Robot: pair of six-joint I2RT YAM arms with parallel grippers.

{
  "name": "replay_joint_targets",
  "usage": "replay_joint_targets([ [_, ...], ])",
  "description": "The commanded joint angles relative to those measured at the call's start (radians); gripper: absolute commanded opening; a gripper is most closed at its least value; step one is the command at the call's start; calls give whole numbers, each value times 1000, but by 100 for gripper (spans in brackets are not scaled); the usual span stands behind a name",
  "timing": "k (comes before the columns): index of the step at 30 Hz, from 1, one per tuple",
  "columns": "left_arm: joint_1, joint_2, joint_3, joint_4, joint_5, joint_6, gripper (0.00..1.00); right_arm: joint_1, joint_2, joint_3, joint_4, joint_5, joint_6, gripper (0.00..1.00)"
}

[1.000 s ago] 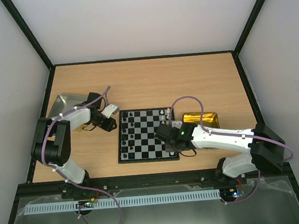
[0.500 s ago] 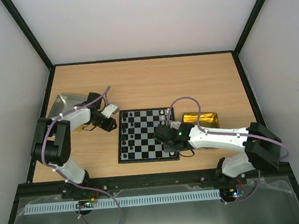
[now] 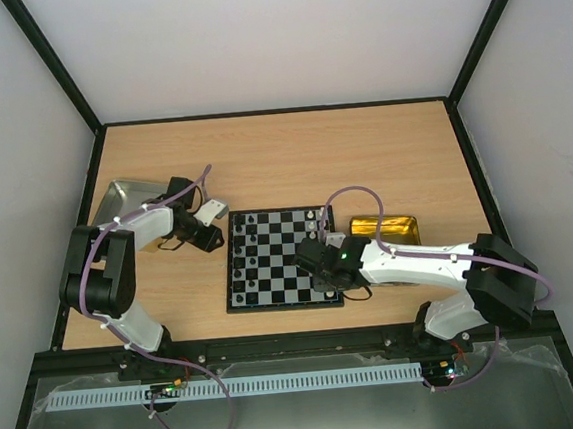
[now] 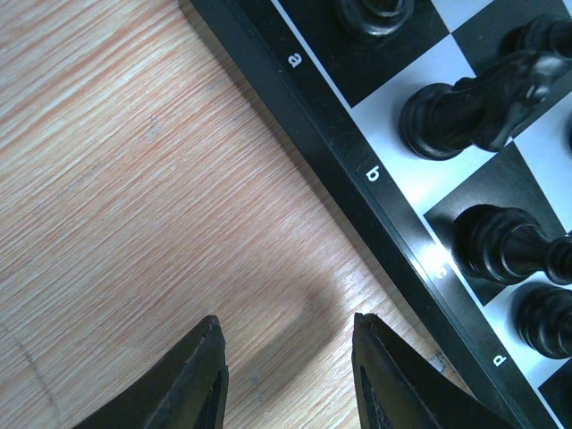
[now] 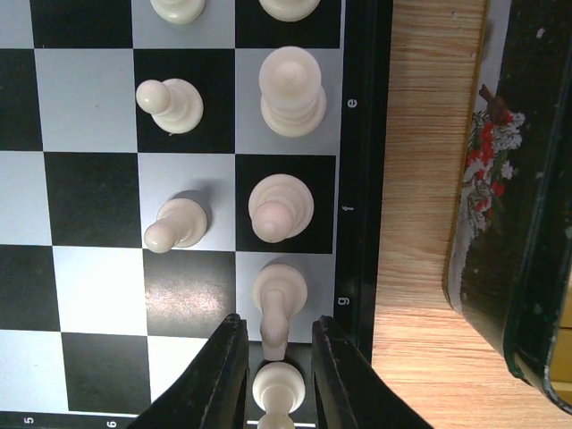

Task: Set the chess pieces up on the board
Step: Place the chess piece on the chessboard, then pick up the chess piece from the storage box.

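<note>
Board (image 3: 277,267) — black pieces (image 4: 465,116) upright along left edge, cream pieces (image 5: 290,91) right.

Left arm (image 3: 147,225), right arm (image 3: 421,261): white shells alternating with black joints; purple cables (image 3: 363,189) are looping along both; left gripper (image 4: 284,320), right gripper (image 5: 278,322) showing black.

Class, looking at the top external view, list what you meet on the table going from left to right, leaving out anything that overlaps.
silver tray → left pincer → chessboard → gold tray
</note>
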Motion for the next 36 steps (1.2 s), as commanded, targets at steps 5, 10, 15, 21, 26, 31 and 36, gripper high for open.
replay_joint_targets([
  [5, 6, -2, -24, -45, -18, -3, 40, 6, -27, 76, -89, 41, 2, 21],
  [10, 6, 2, -23, -48, -16, -3, 40, -13, -125, 126, -213, 131, 18, 23],
  [15, 6, 0, -24, -50, -9, -1, 40, -253, -251, 73, -253, 123, -55, 23],
  [21, 6, 10, -23, -51, 13, 3, 40, -576, -270, -52, -197, 29, -170, 23],
  [26, 6, 3, -18, -60, 30, 6, 40, -752, -225, -81, -174, -41, -249, 25],
  [31, 7, -10, -24, -68, 42, 10, 40, -811, -178, -61, -174, -96, -271, 28],
  [36, 6, 1, -23, -71, 49, 9, 40, -816, -171, -88, -175, -132, -250, 28],
])
